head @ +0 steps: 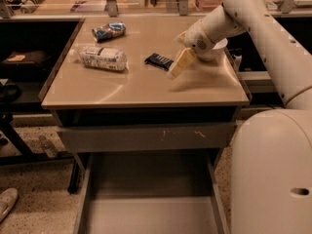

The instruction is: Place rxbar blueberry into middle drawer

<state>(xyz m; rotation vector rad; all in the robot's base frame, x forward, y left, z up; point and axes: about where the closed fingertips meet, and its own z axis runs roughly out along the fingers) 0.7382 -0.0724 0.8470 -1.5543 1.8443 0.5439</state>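
The rxbar blueberry [158,61] is a small dark bar lying flat on the tan tabletop [141,87], right of centre. My gripper [175,68] hangs from the white arm on the right, its pale fingers pointing down-left. Its tip is just right of the bar, close to the bar's right end. The middle drawer [148,199] stands pulled out below the table, a wide grey tray with nothing in it.
A whitish translucent bottle [103,58] lies on the left of the tabletop. A blue-and-silver drink can [108,31] lies behind it. A flat grey drawer front [146,136] with pale scratches sits shut above the open drawer. My white arm [273,174] fills the right foreground.
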